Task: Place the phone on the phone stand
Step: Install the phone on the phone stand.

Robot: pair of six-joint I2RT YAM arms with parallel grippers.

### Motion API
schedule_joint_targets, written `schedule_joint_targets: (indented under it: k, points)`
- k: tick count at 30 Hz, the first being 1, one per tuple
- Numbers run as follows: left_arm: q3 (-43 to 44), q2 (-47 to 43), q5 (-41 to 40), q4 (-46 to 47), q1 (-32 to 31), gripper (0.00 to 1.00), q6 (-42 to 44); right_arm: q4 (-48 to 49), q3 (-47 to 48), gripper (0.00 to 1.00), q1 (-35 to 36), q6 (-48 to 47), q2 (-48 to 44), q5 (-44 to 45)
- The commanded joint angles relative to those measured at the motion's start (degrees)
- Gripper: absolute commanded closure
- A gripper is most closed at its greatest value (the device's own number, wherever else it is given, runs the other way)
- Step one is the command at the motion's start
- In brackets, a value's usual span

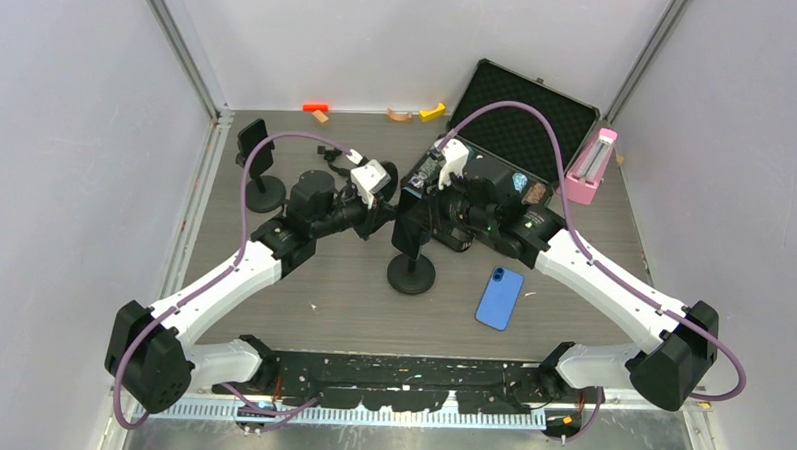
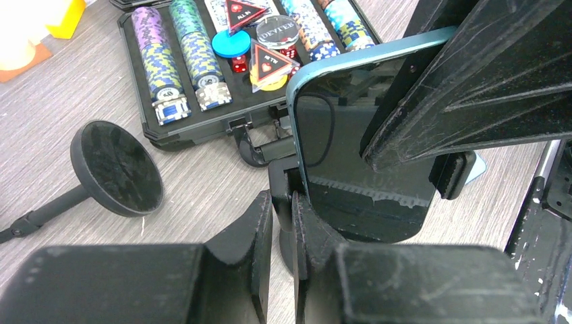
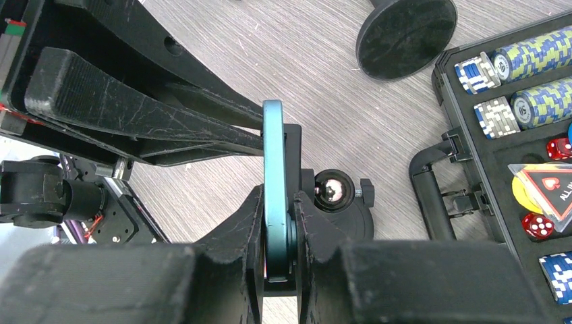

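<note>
A teal-edged phone [image 2: 351, 142] with a dark screen stands upright in the cradle of a black phone stand [image 1: 411, 273] at the table's middle. My right gripper [image 3: 278, 196] is shut on the phone's edge [image 3: 273, 155] together with the cradle's back plate, just above the stand's ball joint [image 3: 334, 189]. My left gripper [image 2: 282, 199] is shut on the stand's side clamp piece beside the phone's lower left corner. In the top view the grippers are on either side of the phone, and its dark screen shows between them. A second, blue phone [image 1: 499, 298] lies flat on the table to the stand's right.
An open black case [image 1: 539, 110] with poker chips [image 2: 182, 54] and dice sits behind the stand. Another upright stand [image 1: 261, 165] is at the back left. A round black disc on a stem [image 2: 115, 169] lies near the case. A pink object [image 1: 589, 167] and small toy blocks [image 1: 316, 108] are at the back.
</note>
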Motion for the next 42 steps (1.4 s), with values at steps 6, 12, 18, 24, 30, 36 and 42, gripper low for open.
schedule_joint_targets:
  k: [6,12,18,24,30,36,42]
  points:
    - [-2.34,-2.36,6.49,-6.16,-0.96,1.00,5.00,-8.15,-2.25,1.00,-3.72,-4.69,3.19,21.93]
    - [-2.03,-2.98,7.59,-6.38,-0.97,1.00,5.41,-6.77,-3.77,1.00,-3.72,-6.87,1.26,17.84]
    - [-1.90,-3.27,8.80,-6.47,-0.97,1.00,5.40,-5.43,-5.38,1.00,-3.51,-10.04,0.07,17.18]
    - [-2.18,-3.26,9.11,-6.48,-1.12,1.00,5.29,-4.75,-5.85,1.00,-3.19,-11.63,-0.49,19.35]
    - [-2.45,-3.09,9.23,-6.45,-1.15,1.00,5.45,-4.90,-5.84,1.00,-2.93,-11.96,-0.66,19.83]
    - [-2.27,-3.06,9.84,-6.51,-1.16,1.00,5.45,-4.94,-6.00,1.00,-2.94,-11.80,-0.83,18.75]
    - [-2.58,-3.28,10.40,-6.56,-1.13,1.00,5.53,-4.80,-6.57,1.00,-2.94,-11.55,-1.32,18.07]
